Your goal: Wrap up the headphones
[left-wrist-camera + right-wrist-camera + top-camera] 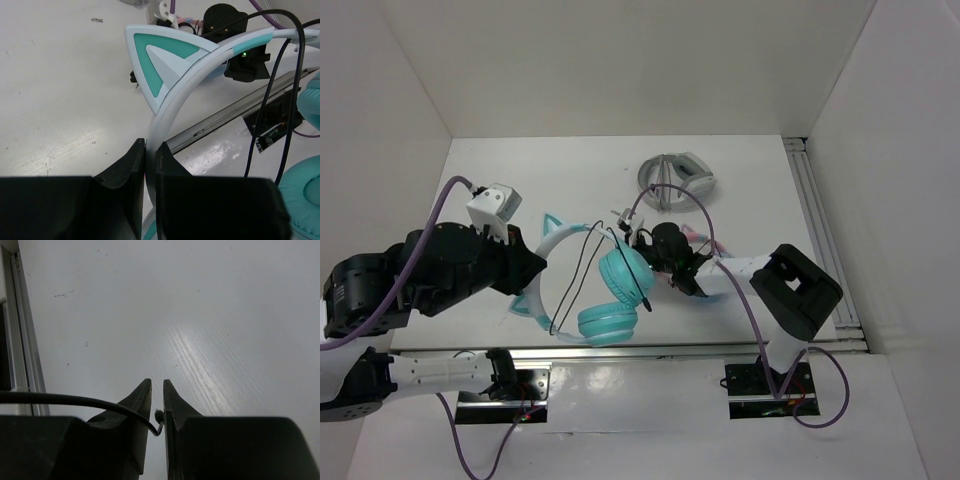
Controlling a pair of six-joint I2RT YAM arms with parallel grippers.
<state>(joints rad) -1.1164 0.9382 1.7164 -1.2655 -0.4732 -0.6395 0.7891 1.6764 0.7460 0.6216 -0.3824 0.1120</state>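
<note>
The teal headphones (pixel 623 275) hang in the air over the table's middle, two round earcups one above the other and the pale headband (pixel 560 240) arching left with its cat ears. My left gripper (pixel 532 268) is shut on the headband (pixel 170 110) just below one cat ear (pixel 160 60). The thin black cable (pixel 265 110) loops over the band in two strands. My right gripper (pixel 650 262) hovers beside the upper earcup. In the right wrist view its jaws (pixel 157 385) stand a narrow gap apart, with the cable's end (pixel 159 416) lying loose in that gap against the right finger.
A grey-white folded pair of headphones (pixel 677 178) sits at the back centre. A bit of pink (pixel 705 240) shows behind the right wrist. A metal rail (pixel 820 230) runs along the right wall and another (pixel 620 350) along the front edge. White walls close in on three sides.
</note>
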